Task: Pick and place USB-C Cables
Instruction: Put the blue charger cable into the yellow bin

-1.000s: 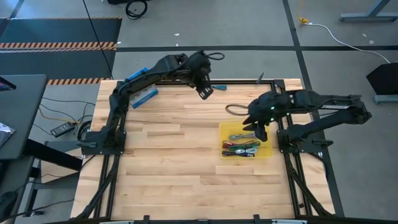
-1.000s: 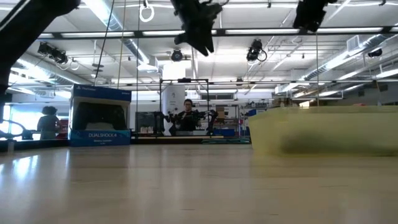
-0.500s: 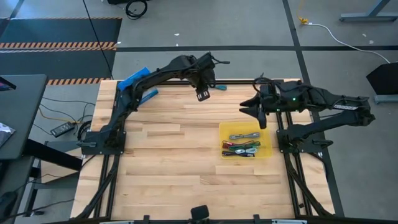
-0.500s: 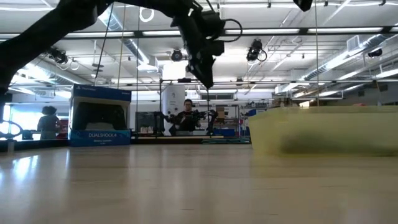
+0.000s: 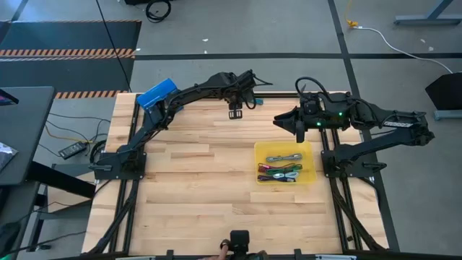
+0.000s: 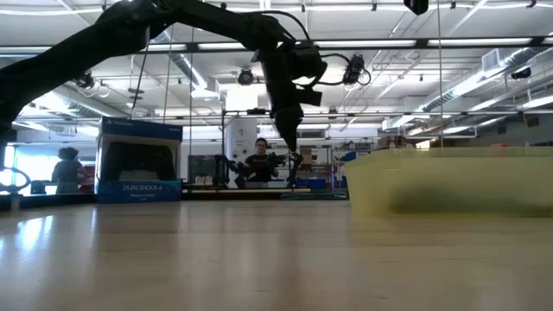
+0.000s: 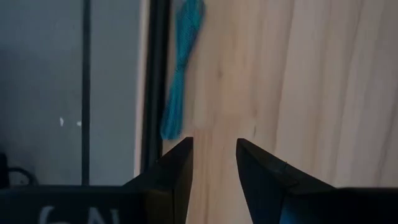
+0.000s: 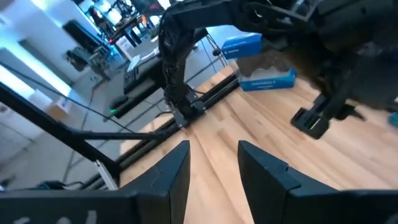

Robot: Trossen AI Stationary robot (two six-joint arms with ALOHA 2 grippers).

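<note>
Several USB-C cables (image 5: 283,170) lie in the yellow tray (image 5: 311,178), seen only from above. The left wrist view shows a teal cable (image 7: 180,74) at the table edge beyond the left gripper (image 7: 213,163), jaws parted, empty. The right gripper (image 8: 213,168) hangs likewise.

Yellow tray (image 6: 449,181), low view: blurred, cut off at right edge, contents hidden behind near wall.
USB-C cables (image 5: 281,170) in tray, high view: small, partly bunched; colours distinct.
Teal cable (image 7: 181,71), left wrist view: blurred, upper end cut off at top edge.
Right gripper (image 5: 280,121), low view: out of frame above; only a dark fragment at top edge.
Blue box (image 5: 156,94), high view: partly hidden under left arm.
Person (image 6: 261,161) in background, low view: small, lower body hidden behind equipment.
</note>
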